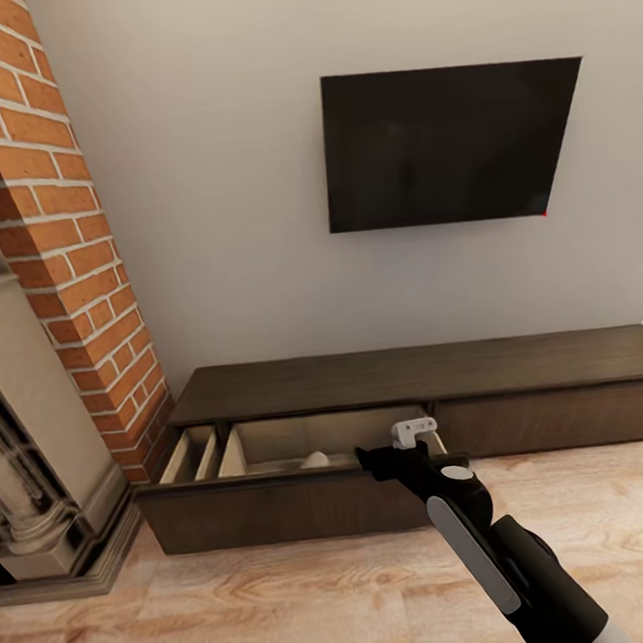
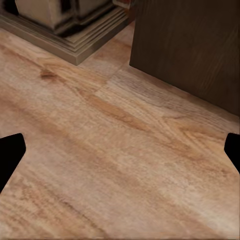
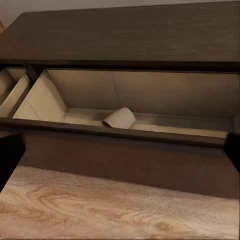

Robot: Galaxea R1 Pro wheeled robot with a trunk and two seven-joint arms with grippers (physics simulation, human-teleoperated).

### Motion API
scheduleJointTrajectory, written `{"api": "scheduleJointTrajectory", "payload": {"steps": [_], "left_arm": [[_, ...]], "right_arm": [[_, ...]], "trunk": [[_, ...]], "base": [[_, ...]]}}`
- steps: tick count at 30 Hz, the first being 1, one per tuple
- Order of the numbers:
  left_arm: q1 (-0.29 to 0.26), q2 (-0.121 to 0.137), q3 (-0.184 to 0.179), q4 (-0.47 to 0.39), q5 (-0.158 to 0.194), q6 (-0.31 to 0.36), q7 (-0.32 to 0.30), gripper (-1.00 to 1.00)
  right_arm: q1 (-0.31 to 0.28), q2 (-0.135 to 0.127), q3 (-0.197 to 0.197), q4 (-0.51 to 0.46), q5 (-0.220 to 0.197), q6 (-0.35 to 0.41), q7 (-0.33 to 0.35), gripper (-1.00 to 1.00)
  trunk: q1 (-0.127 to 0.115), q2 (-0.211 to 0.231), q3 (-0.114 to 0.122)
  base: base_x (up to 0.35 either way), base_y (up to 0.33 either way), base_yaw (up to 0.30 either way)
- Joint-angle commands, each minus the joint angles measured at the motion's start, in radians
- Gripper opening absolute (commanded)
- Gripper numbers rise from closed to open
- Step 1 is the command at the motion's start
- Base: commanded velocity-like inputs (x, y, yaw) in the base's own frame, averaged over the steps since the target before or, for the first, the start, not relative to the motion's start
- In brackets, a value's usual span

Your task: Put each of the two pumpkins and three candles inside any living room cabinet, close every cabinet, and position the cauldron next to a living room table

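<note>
— Where was the candle [image 3: 120, 118] relative to the right gripper [image 1: 413, 437]?
— Lying on its side on the pale floor of the pulled-out drawer [image 3: 120, 137] of the cabinet [image 1: 424, 373], just left of the gripper, which hung over the drawer's right end with jaws spread wide and empty.
— Room to move?
— Bare wood floor [image 1: 288, 607] before the drawer front; the fireplace [image 1: 41, 463] base stood near its left corner.
— And the candle's look?
— Short, beige-grey, stubby.
— The left gripper [image 2: 120, 150]?
— Parted over the floor, holding nothing.
</note>
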Motion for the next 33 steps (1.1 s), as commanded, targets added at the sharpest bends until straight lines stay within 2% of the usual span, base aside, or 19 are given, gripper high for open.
{"api": "scheduleJointTrajectory", "payload": {"steps": [1, 10, 18, 21, 24, 27, 29, 30, 32, 33], "left_arm": [[0.0, 0.0, -0.008, -0.001, 0.005, -0.002, 0.005, 1.0], [0.0, -0.001, -0.01, -0.001, 0.005, -0.002, 0.006, 1.0], [0.0, -0.001, -0.01, -0.002, 0.002, -0.005, 0.006, 1.0], [0.0, -0.002, -0.01, -0.002, -0.001, -0.008, 0.006, 1.0], [0.0, -0.005, -0.011, -0.002, -0.002, -0.008, 0.007, 1.0], [0.0, -0.019, -0.015, -0.003, -0.005, -0.005, 0.007, 1.0], [0.0, -0.032, -0.015, -0.007, -0.005, -0.002, 0.008, 1.0], [0.0, -0.035, -0.016, -0.01, -0.006, -0.002, 0.008, 1.0], [0.001, -0.044, -0.016, -0.025, -0.007, 0.009, 0.009, 1.0], [0.002, -0.047, -0.016, -0.054, -0.011, 0.06, 0.016, 1.0]], "right_arm": [[-0.001, -0.001, 0.002, -0.001, -0.011, 0.002, -0.01, 1.0], [-0.001, -0.001, 0.003, -0.002, -0.009, -0.003, -0.013, 1.0], [0.016, -0.003, 0.002, -0.002, 0.001, -0.056, -0.015, 1.0], [0.047, -0.005, 0.003, -0.003, 0.041, -0.117, -0.016, 1.0], [0.084, -0.003, 0.008, -0.001, 0.112, -0.204, -0.016, 1.0], [0.122, 0.0, 0.049, 0.006, 0.221, -0.32, -0.018, 1.0], [0.135, 0.0, 0.077, 0.021, 0.267, -0.378, -0.028, 1.0], [0.138, 0.001, 0.084, 0.031, 0.276, -0.395, -0.034, 1.0], [0.145, 0.007, 0.105, 0.104, 0.3, -0.457, -0.064, 1.0], [0.147, 0.028, 0.117, 0.2, 0.311, -0.538, -0.085, 1.0]], "trunk": [[-0.001, 0.0, -0.001], [-0.001, 0.0, -0.001], [-0.001, 0.0, -0.001], [-0.001, 0.0, -0.001], [-0.001, 0.0, -0.001], [-0.001, 0.0, -0.001], [-0.001, 0.0, -0.001], [-0.001, 0.0, -0.001], [-0.001, 0.0, -0.001], [-0.001, 0.0, -0.001]], "base": [[-0.2, 0.1, 0.0], [-0.151, 0.02, 0.0], [-0.053, 0.001, 0.0], [-0.008, 0.0, 0.0], [-0.003, 0.0, 0.0], [-0.001, 0.0, 0.0], [0.0, 0.0, 0.0], [0.0, 0.0, 0.0], [0.0, 0.0, 0.0], [0.0, 0.0, 0.0]]}}
